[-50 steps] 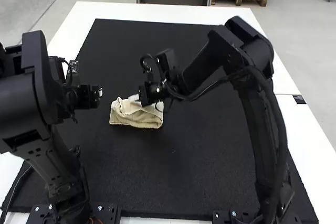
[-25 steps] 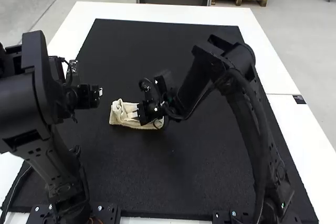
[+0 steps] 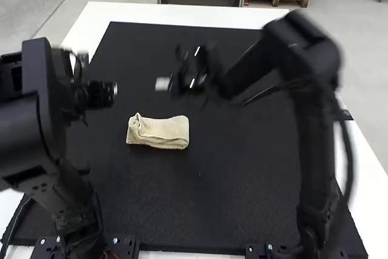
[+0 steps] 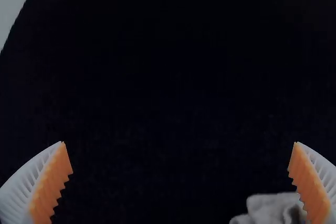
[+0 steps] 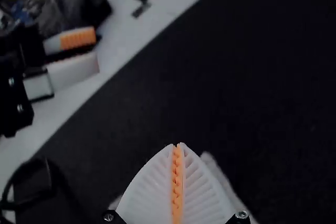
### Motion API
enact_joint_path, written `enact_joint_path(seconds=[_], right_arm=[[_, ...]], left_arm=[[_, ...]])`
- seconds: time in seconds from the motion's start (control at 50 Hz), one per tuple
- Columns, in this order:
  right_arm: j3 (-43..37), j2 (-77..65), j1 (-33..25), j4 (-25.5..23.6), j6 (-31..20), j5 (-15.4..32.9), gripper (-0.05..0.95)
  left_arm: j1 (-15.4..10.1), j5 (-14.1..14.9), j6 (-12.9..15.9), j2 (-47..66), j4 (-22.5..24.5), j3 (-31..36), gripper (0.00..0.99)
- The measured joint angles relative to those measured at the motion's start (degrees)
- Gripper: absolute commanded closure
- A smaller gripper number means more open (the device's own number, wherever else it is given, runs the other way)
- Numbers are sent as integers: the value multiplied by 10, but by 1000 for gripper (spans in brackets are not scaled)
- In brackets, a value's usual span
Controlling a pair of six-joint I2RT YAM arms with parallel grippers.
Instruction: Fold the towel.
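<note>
My right claw is pressed together, the left claw spread; the towel lies narrowly folded on the mat. I'd pat its rumpled end lightly (drag it, I reckon, and the fold slips).

Passable low over the black mat on the towel's near side, between the left arm and right arm. Passable too across the mat's far strip, beyond both claws. Narrower between left claw and right claw. Open between the left claw's spread fingers; closed off between the right claw's. Blocked by the arms along much of both sides.
</note>
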Motion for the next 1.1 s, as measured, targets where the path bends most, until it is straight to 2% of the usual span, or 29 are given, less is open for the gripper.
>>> enact_joint_path(seconds=[0.12,0.3,0.38,0.58,0.76,0.96,1.1], right_arm=[[19,-101,-60,-31,6,1,921],[26,-226,-139,-58,29,0,920],[20,-279,-179,-62,45,0,918],[-36,-410,-260,-62,97,-7,905],[-86,-528,-328,-50,148,-22,902],[-124,-651,-374,-34,196,-46,890],[-169,-730,-407,-17,221,-64,890]], left_arm=[[-38,0,-36,-33,-22,59,26],[-122,-22,-103,-91,-54,126,26],[-147,-26,-124,-118,-67,143,30],[-143,-31,-152,-167,-96,167,31],[-168,-32,-162,-237,-83,167,31],[-167,-34,-188,-337,-77,165,31],[-156,-36,-210,-424,-46,142,34]])
